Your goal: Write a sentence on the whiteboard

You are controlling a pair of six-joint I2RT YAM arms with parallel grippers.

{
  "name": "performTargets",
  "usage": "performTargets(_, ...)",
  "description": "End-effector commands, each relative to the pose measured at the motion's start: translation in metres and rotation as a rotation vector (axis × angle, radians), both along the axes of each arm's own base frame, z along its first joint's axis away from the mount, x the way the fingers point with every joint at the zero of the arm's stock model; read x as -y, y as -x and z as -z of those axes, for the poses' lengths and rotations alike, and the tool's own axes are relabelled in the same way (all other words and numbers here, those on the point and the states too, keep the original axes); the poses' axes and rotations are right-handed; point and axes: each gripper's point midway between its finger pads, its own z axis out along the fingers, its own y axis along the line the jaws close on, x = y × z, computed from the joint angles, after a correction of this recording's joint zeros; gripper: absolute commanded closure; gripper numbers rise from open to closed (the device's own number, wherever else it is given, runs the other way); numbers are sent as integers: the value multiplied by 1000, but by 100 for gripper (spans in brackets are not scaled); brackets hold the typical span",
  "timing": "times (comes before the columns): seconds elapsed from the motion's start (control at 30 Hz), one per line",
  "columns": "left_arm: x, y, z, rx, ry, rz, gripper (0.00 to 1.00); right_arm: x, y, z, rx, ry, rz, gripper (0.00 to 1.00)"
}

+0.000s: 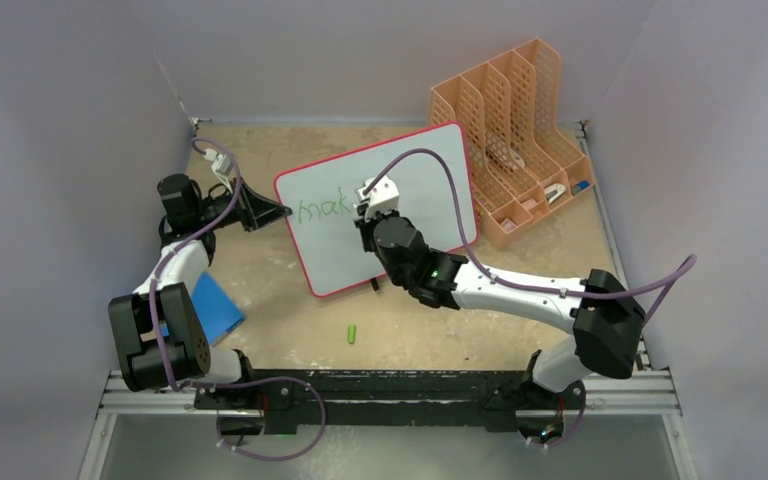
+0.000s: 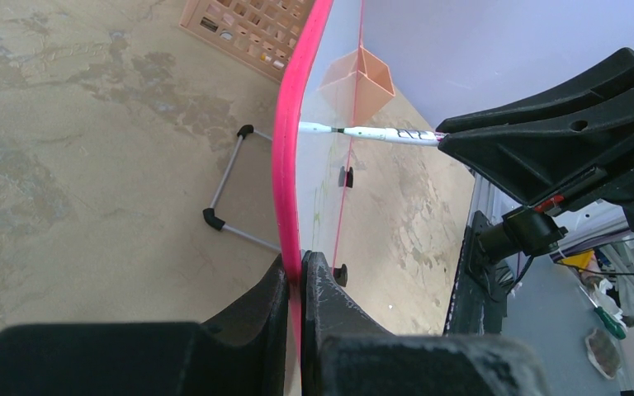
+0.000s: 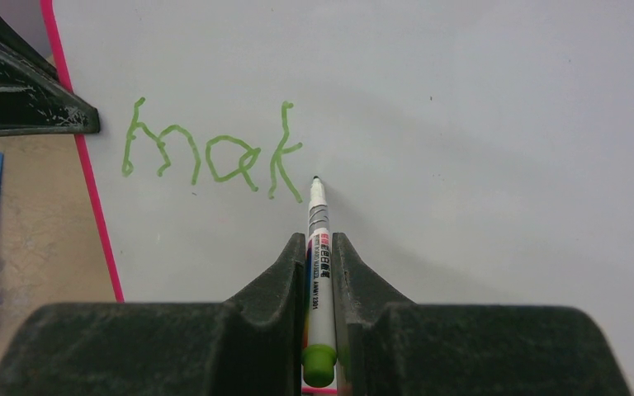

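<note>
Near the left rim of the whiteboard [image 1: 330, 255] the sentence [image 3: 215, 157] reads only "mak", and just right of its k the tip of the marker [image 3: 317, 206] meets the board, its long axis running straight back into the right gripper [image 3: 319, 241] clamped on its barrel, while the left gripper [image 2: 300, 268] pinches that rim.

whiteboard [image 1: 430, 190] centre, rack [image 1: 515, 140] behind right, pad [image 1: 215, 305] left; cap [image 1: 353, 333] before it
</note>
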Motion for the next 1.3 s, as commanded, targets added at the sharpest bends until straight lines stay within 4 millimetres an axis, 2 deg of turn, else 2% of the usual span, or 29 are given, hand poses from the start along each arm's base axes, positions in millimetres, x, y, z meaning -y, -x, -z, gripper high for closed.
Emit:
performTargets(0.0, 8, 4, -8, 61, -20, 44, 100, 10, -8, -16, 20, -48, 52, 100)
performTargets(1.0, 8, 4, -8, 61, -20, 45, 100, 24, -17, -25, 35, -56, 110, 100)
performTargets(1.27, 9, 4, -8, 61, -20, 45, 100, 19, -21, -33, 52, -68, 102, 100)
